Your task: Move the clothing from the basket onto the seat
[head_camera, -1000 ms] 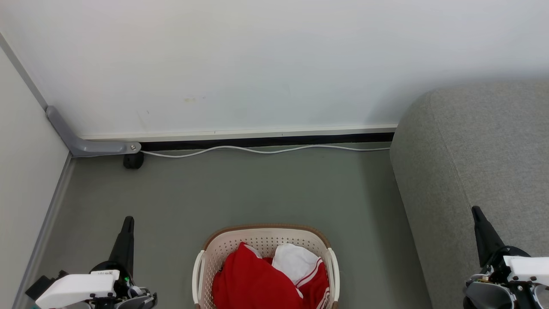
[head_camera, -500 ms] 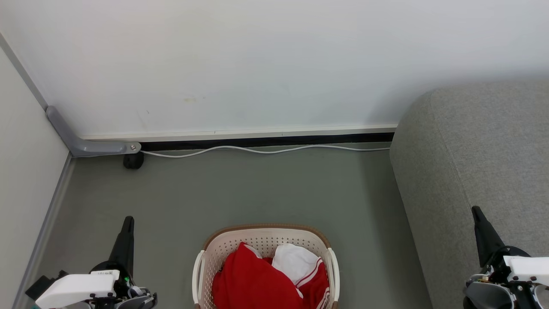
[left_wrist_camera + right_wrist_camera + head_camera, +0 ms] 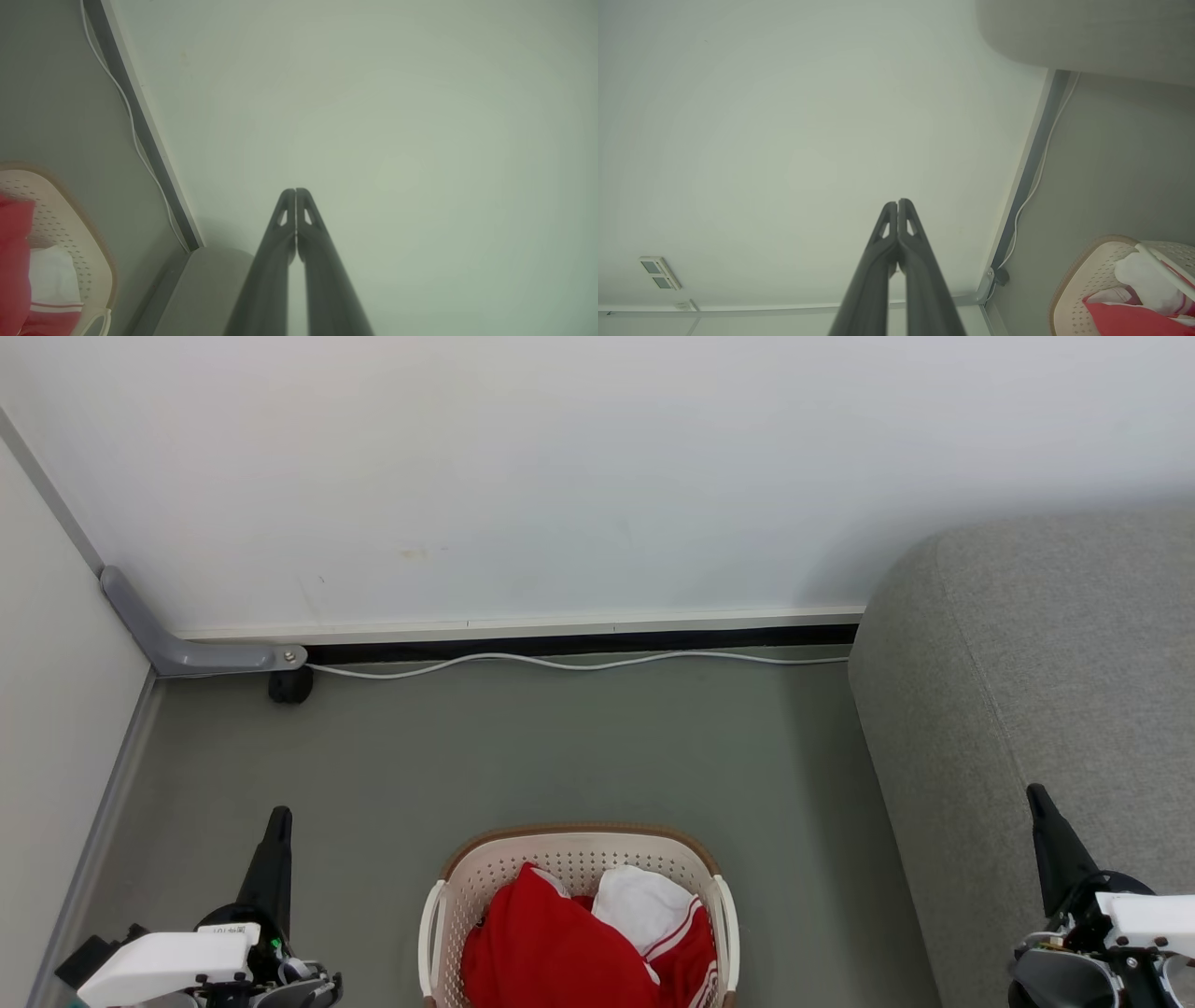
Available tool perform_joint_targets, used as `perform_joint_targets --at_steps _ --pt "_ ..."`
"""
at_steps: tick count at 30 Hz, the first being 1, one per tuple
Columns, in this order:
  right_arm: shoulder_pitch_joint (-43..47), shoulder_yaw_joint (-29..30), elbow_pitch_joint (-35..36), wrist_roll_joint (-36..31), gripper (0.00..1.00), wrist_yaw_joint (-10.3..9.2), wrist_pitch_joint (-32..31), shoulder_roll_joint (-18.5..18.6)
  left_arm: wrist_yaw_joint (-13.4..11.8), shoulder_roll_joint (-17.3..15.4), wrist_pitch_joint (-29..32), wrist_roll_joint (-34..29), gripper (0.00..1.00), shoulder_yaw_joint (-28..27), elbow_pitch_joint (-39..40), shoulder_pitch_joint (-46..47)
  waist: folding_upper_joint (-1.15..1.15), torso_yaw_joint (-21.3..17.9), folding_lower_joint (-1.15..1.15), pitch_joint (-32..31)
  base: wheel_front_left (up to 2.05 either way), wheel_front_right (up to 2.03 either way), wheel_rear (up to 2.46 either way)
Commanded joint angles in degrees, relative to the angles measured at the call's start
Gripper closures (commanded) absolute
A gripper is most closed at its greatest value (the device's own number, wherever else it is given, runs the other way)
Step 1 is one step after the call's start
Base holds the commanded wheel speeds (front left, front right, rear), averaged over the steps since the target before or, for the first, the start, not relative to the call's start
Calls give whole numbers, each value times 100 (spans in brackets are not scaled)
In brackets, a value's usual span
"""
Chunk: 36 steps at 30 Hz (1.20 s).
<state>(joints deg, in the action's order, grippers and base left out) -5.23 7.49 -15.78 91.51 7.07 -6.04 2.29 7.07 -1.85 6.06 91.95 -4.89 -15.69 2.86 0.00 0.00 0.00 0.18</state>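
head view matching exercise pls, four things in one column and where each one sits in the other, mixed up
Column 1:
1. clothing
2. basket
3. seat
4. white cable

Column 2:
a. along the foot of the wall
b. piled inside the basket
c. on the floor, bottom centre of the view
d. right side of the view

Pairs: 1-b, 2-c, 3-d, 4-a

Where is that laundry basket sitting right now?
In the head view the basket sits on the floor at bottom centre, between the left gripper and right gripper, with the grey sofa off to its right.
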Motion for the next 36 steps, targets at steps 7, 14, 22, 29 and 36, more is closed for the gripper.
perform_joint_targets --at_steps 7,14,22,29,36 --pt "-95 -98 176 67 100 42 -44 59 42 -103 42 23 100 -161 165 333 0 0 0 0 0 0 0" --pt "-95 -98 176 67 100 42 -44 59 42 -103 42 23 100 -161 166 333 0 0 0 0 0 0 0" --pt "-95 -98 176 67 100 42 -44 59 42 -103 42 23 100 -161 166 333 0 0 0 0 0 0 0" --pt "-95 -98 176 67 100 42 -44 59 42 -103 42 23 100 -161 166 333 0 0 0 0 0 0 0" --pt "-95 -98 176 67 100 42 -44 59 42 -103 42 23 100 -161 166 333 0 0 0 0 0 0 0"
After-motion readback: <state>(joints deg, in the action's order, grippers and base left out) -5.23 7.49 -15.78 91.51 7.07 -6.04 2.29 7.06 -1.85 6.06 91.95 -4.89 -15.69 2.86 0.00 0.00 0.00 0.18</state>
